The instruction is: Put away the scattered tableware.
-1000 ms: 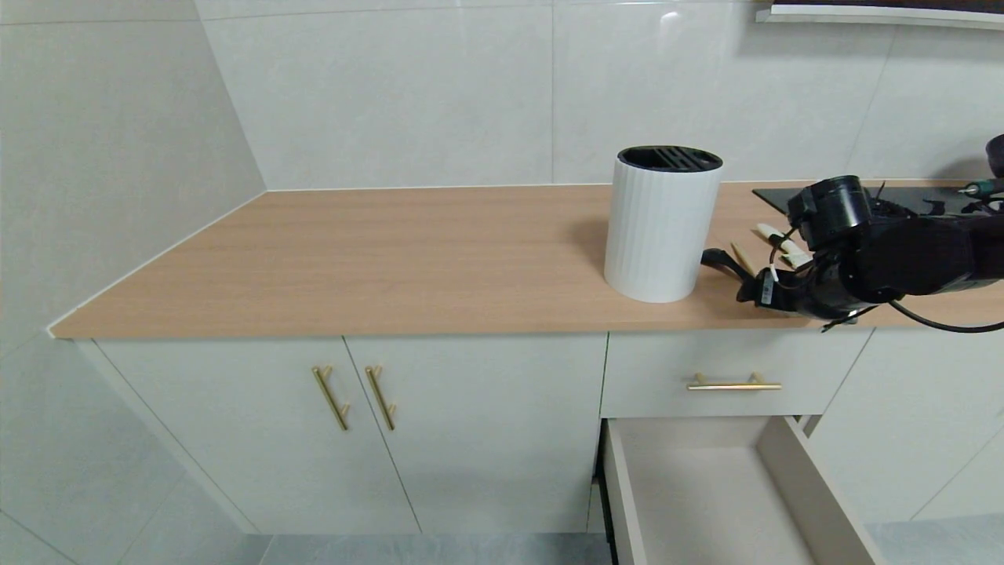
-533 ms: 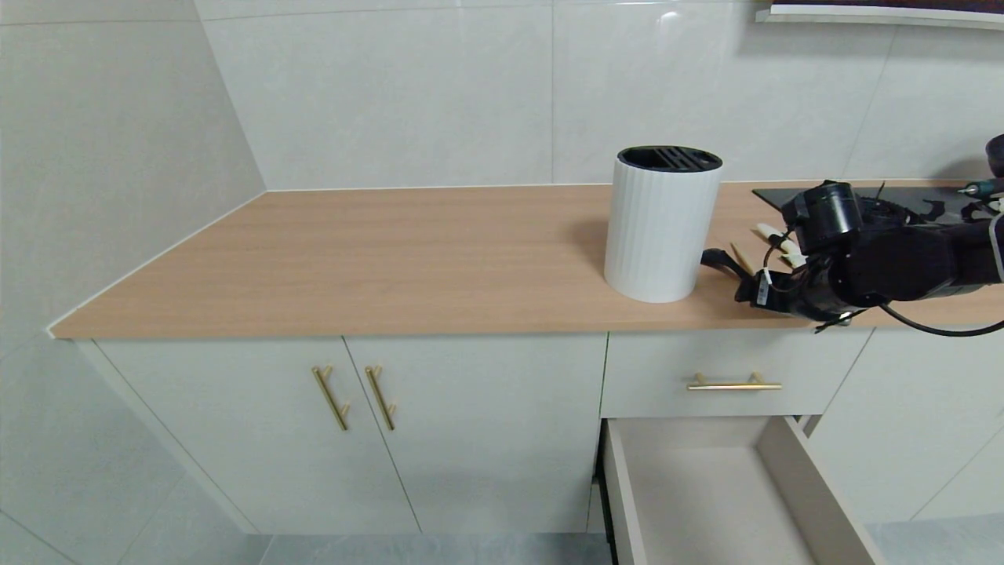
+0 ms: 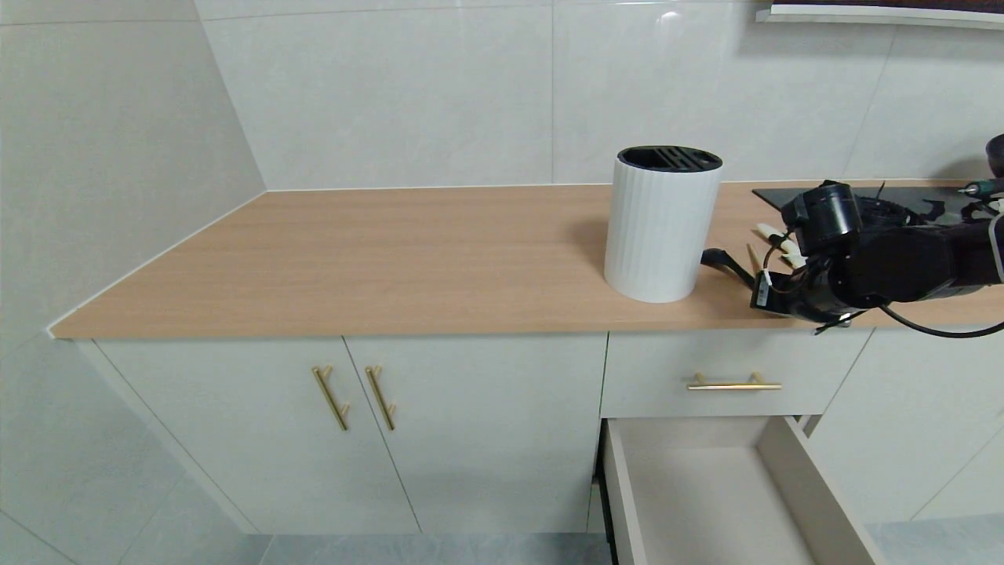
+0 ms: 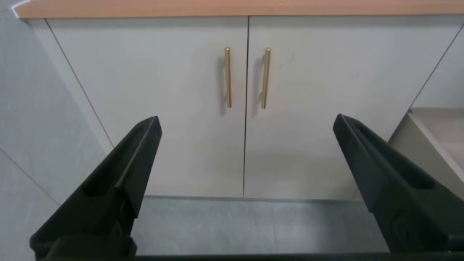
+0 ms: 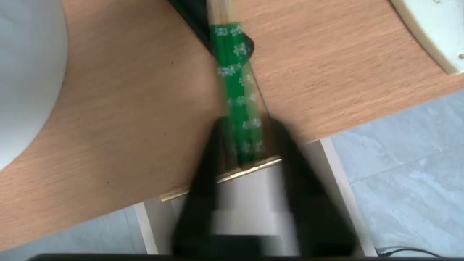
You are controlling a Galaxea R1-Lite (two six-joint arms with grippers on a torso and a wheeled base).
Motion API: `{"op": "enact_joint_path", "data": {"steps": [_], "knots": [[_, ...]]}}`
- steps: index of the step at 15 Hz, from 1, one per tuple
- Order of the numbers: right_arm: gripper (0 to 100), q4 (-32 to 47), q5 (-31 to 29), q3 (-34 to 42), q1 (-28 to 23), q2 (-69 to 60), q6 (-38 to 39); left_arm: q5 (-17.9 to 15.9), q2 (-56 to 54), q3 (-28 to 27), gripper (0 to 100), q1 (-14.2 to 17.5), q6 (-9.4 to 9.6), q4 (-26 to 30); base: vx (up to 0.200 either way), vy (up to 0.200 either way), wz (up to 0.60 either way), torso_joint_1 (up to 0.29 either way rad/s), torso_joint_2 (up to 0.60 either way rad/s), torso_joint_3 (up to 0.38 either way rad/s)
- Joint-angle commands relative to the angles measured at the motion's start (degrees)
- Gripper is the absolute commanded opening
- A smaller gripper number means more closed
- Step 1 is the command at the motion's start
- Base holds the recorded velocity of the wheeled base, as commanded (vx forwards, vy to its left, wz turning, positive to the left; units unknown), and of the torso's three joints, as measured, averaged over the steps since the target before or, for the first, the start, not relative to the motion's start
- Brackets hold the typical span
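A ribbed white utensil holder [image 3: 663,224] with a black slotted top stands on the wooden counter [image 3: 392,259]. Just to its right lie a thin wooden pair of chopsticks [image 3: 751,256], a black-handled utensil [image 3: 722,263] and a white utensil [image 3: 776,237]. My right gripper [image 3: 759,297] sits low over the counter's front edge, shut on the green-patterned end of the chopsticks [image 5: 235,94]; its own fingers [image 5: 290,174] look blurred. My left gripper [image 4: 246,123] hangs open in front of the cabinet doors, holding nothing.
An open, empty drawer [image 3: 620,479] juts out below the counter under the right arm. A black hob [image 3: 902,200] lies at the counter's far right. The cabinet doors [image 4: 246,80] carry brass handles. The white utensil [image 5: 428,32] lies beside the chopsticks.
My right gripper has closed, and the wooden chopsticks have moved a little right with it. The left gripper shows no change.
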Motion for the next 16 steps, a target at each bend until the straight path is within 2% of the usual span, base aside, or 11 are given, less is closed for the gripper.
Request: {"op": "enact_joint_path", "data": {"steps": [1, 11, 16], "knots": [[0, -0.1, 0.0, 0.0, 0.0, -0.5, 0.0, 0.1, 0.0, 0.0, 100, 0.0, -0.02, 0.0, 0.000, 0.000, 0.00, 0.000, 0.00, 0.000], [0, 0.0, 0.0, 1.1, 0.0, -5.9, 0.1, 0.0, 0.0, 0.0, 100, 0.0, -0.02, 0.0, 0.000, 0.000, 0.00, 0.000, 0.00, 0.000], [0, 0.0, 0.6, 10.2, 0.2, -19.6, 1.5, 0.0, 0.0, 0.0, 100, 0.0, -0.02, 0.0, 0.000, 0.000, 0.00, 0.000, 0.00, 0.000]]}}
